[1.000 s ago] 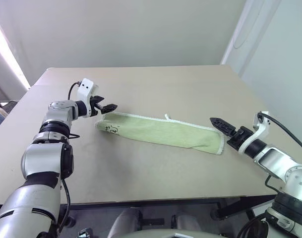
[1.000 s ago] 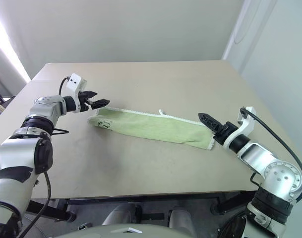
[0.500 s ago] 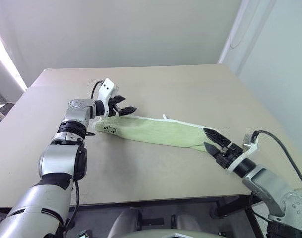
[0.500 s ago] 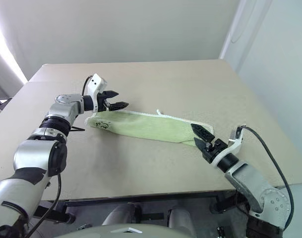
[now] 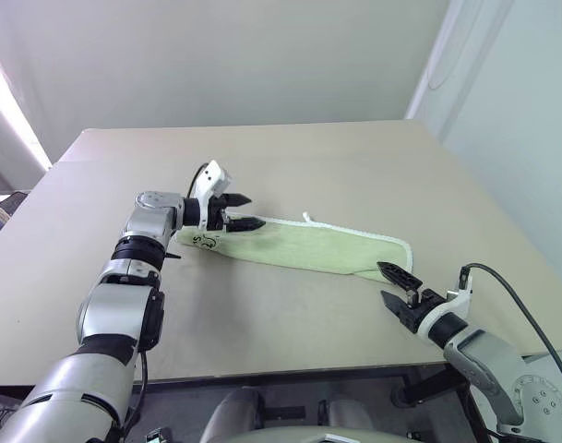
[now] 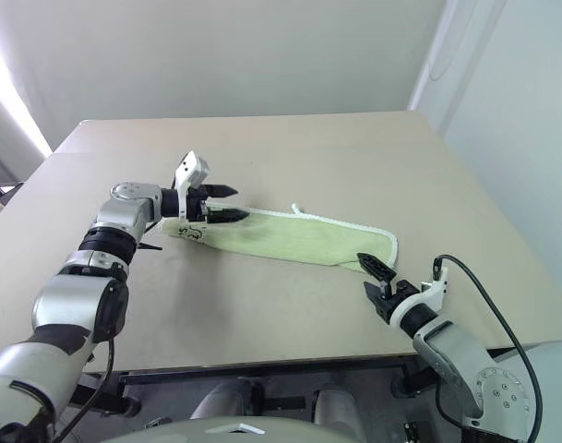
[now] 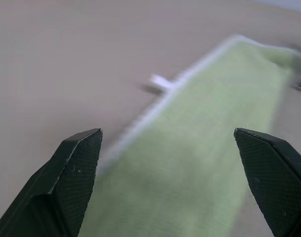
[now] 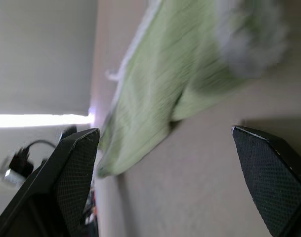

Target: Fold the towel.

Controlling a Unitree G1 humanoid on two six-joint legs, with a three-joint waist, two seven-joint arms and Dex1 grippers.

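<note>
The towel [image 5: 304, 245] is a lime-green cloth with white edging, lying as a long narrow strip across the middle of the tan table [image 5: 308, 157]. Its dark embroidered mark [image 5: 208, 240] is at the left end, and a small white loop tag [image 5: 308, 218] sticks out of the far edge. My left gripper [image 5: 254, 210] hovers open just above the towel's left end, pointing right along the strip. In the left wrist view the towel [image 7: 190, 168] and the tag [image 7: 160, 83] lie between the fingers. My right gripper [image 5: 384, 282] is open near the table's front edge, just short of the towel's right end, holding nothing.
The table's front edge [image 5: 290, 371] runs close under my right arm. A pale wall [image 5: 511, 138] rises past the table's right side. Bare tabletop stretches behind the towel up to the far edge [image 5: 262, 127].
My left gripper has swung right, from beside the towel's left end to over it. My right gripper has drawn back and down from the right end, rolling as it went. Both stay open.
</note>
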